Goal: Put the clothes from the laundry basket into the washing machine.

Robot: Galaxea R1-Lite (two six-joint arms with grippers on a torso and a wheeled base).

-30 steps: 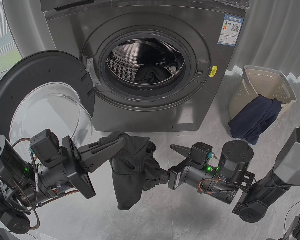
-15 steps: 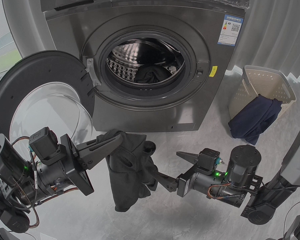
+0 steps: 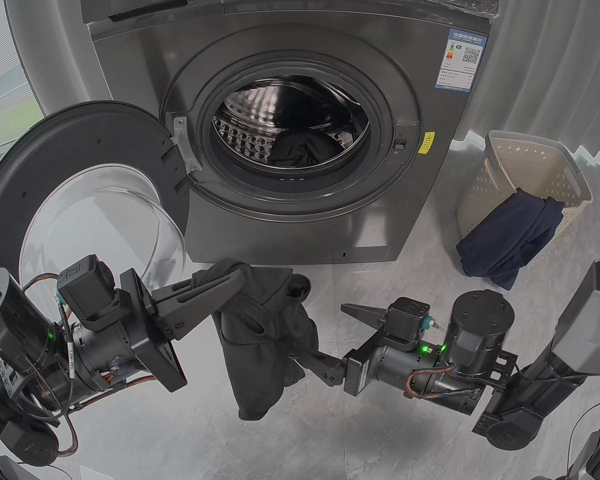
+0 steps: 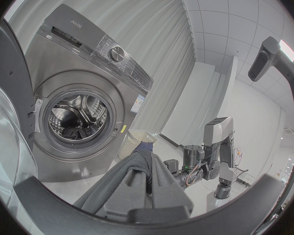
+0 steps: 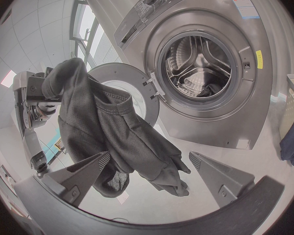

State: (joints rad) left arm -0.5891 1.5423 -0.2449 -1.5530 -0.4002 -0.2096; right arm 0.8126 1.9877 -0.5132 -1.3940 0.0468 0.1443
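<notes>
One limp, light garment is pinched at its top by the left gripper; the spread right gripper is best closed on bunched folds.

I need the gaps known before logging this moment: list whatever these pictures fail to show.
- Head view: inside of the laundry basket, hidden by its own wall and the navy garment draped over its rim.
- Head view: tip of the left gripper's far finger, covered by the dark grey garment it holds.
- Right wrist view: whether the open right gripper touches that garment; cloth overlaps one finger.
</notes>
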